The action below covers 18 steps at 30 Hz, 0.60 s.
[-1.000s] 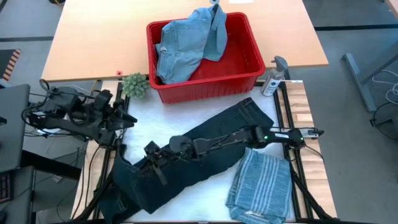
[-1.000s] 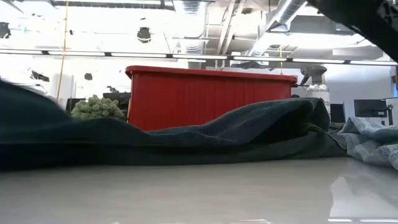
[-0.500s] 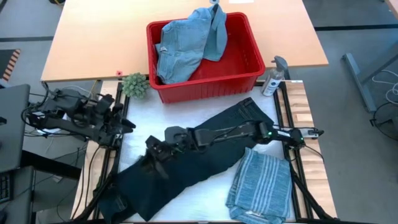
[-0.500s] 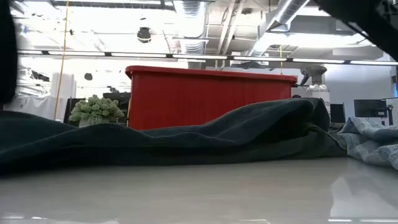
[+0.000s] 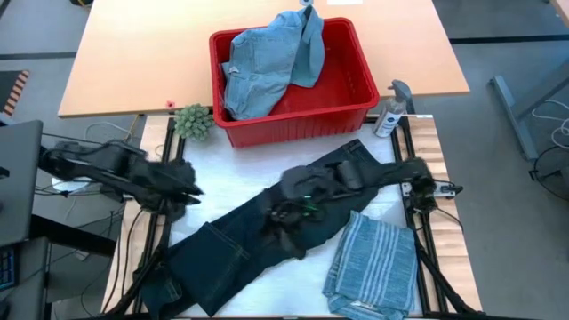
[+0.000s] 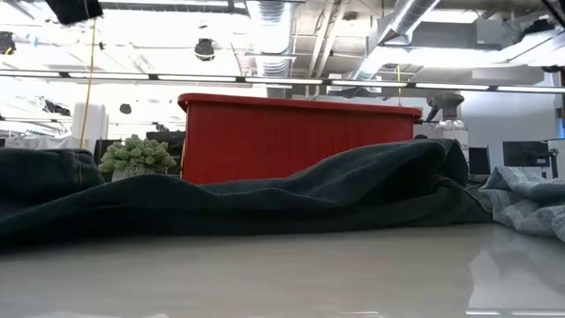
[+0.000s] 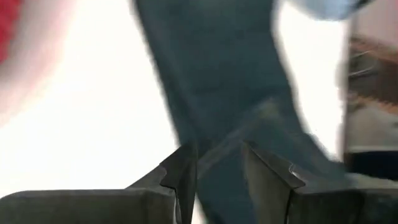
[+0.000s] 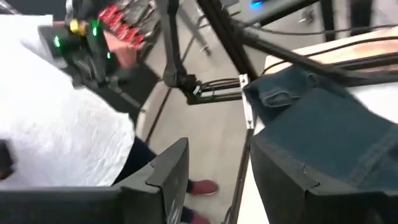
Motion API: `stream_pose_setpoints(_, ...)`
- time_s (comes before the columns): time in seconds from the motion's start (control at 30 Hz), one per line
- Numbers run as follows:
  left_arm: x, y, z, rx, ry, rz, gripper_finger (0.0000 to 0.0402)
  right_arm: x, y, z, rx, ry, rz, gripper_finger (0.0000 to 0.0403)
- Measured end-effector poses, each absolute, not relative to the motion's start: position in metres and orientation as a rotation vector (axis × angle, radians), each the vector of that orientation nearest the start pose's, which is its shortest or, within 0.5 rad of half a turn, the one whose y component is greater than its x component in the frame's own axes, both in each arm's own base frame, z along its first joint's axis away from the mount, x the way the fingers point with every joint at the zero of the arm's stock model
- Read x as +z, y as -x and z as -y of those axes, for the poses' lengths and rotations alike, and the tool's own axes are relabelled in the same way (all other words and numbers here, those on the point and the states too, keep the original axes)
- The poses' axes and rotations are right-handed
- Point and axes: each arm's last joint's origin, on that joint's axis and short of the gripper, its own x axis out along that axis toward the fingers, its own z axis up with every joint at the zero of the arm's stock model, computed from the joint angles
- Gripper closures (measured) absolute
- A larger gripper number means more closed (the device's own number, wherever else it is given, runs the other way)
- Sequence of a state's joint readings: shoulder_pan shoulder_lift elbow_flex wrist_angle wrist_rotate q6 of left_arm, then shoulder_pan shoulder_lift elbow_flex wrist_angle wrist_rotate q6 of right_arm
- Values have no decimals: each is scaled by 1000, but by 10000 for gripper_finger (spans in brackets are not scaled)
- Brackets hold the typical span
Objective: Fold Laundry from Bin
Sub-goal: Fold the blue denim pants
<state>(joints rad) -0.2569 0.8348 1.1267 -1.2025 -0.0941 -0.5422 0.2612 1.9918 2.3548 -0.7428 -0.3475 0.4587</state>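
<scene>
Trousers (image 5: 267, 236) of dark navy lie stretched slantwise across the white table (image 5: 222, 187), from near the red bin (image 5: 356, 89) down toward the left front corner. Light blue denim pieces (image 5: 267, 58) sit heaped in the bin, and a striped cloth (image 5: 373, 262) lies folded at the right front. The right gripper (image 5: 283, 216) hangs over the middle of the trousers, fingers apart with nothing between them. The left gripper (image 5: 188, 188) hovers at the table's left edge, jaws partly open and empty.
</scene>
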Motion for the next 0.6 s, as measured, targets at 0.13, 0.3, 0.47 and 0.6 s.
stream_pose_setpoints(0.13,316,-131,32,123,289,-1072,287,484,-365,-137,472,-423,-450,207)
stream_pose_setpoints(0.3,278,-138,43,6,247,-1126,287,502,-328,-159,442,-391,-424,207)
stream_pose_setpoints(0.47,252,-129,42,85,335,-1093,287,507,-310,-176,373,-363,-395,207)
stream_pose_setpoints(0.6,229,-117,40,158,529,-1110,287,505,-305,-185,370,-363,-412,207)
